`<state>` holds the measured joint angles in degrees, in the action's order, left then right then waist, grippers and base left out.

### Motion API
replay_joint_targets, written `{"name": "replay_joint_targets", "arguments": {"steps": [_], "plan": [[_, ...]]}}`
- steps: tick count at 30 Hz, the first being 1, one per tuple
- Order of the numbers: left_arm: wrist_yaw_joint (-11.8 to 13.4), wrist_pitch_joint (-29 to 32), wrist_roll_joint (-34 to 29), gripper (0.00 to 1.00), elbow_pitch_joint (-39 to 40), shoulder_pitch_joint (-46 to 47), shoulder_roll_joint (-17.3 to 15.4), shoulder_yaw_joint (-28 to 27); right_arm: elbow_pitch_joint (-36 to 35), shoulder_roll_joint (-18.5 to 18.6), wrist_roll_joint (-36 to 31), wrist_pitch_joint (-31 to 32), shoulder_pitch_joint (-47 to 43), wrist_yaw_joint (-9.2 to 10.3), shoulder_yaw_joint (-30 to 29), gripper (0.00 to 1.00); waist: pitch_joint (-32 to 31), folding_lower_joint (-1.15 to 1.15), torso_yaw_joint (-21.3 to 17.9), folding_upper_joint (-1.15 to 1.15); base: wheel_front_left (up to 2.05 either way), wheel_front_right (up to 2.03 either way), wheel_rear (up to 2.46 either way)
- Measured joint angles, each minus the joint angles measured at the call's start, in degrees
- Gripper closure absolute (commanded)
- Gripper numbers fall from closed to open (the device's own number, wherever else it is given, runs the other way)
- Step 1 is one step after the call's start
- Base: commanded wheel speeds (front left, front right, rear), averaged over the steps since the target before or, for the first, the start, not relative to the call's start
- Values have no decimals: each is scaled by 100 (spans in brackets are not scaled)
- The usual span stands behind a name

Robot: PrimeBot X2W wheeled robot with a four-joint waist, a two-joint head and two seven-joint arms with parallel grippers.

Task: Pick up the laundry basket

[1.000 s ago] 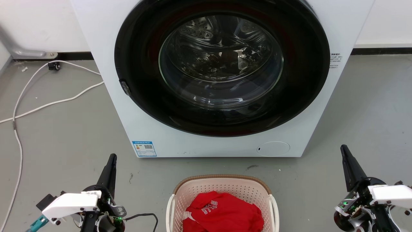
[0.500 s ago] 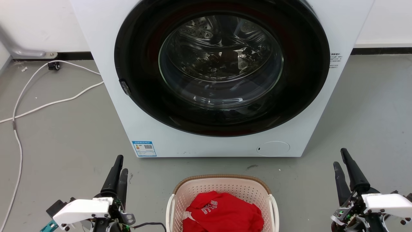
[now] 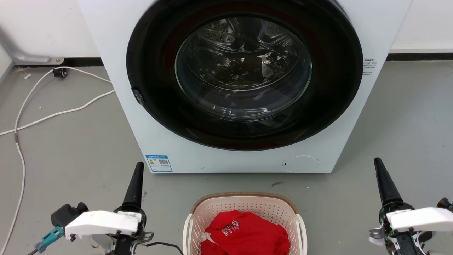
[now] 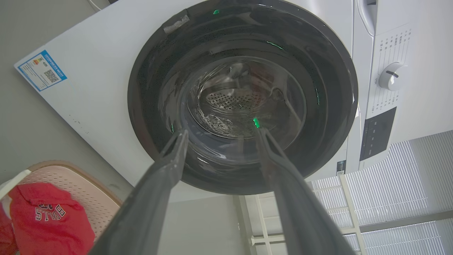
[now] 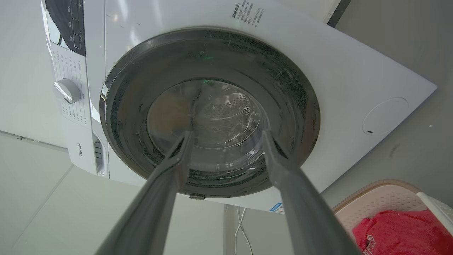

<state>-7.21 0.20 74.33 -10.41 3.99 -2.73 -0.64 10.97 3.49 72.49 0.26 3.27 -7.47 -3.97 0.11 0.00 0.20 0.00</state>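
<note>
The laundry basket (image 3: 244, 196), cream with perforated walls, a brown rim and white side handles, stands on the floor at the bottom centre of the head view, with a red shirt (image 3: 247, 233) in it. My left gripper (image 3: 138, 169) hovers left of the basket and apart from it, fingers pointing at the washer. My right gripper (image 3: 378, 165) hovers well to the basket's right. The left wrist view shows the left gripper (image 4: 221, 131) open and empty, with the basket (image 4: 81, 184) at lower left. The right gripper (image 5: 227, 134) is likewise open and empty, with the basket (image 5: 382, 198) at lower right.
A white front-loading washer (image 3: 116, 53) with a shut dark round door (image 3: 244, 71) stands just behind the basket. A white cable (image 3: 53, 114) snakes over the grey floor at the left. Bare floor lies on both sides of the basket.
Both wrists have rolled, so each gripper's two fingers now line up as one in the head view. The left gripper has shifted a little right, toward the basket. The basket has not moved.
</note>
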Motion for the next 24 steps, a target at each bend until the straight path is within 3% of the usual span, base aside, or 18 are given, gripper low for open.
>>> {"name": "replay_joint_targets", "arguments": {"steps": [9,24], "plan": [[130,-199,-1232,0,212,-6,-1,301,-219,-19,-1468,-187,-109,-1,92,0,-9,0,1,0,0,0,0],[356,-494,-2994,0,271,-19,-13,744,-257,-48,-3010,-413,-208,-1,213,0,-21,0,17,0,0,0,0]]}}
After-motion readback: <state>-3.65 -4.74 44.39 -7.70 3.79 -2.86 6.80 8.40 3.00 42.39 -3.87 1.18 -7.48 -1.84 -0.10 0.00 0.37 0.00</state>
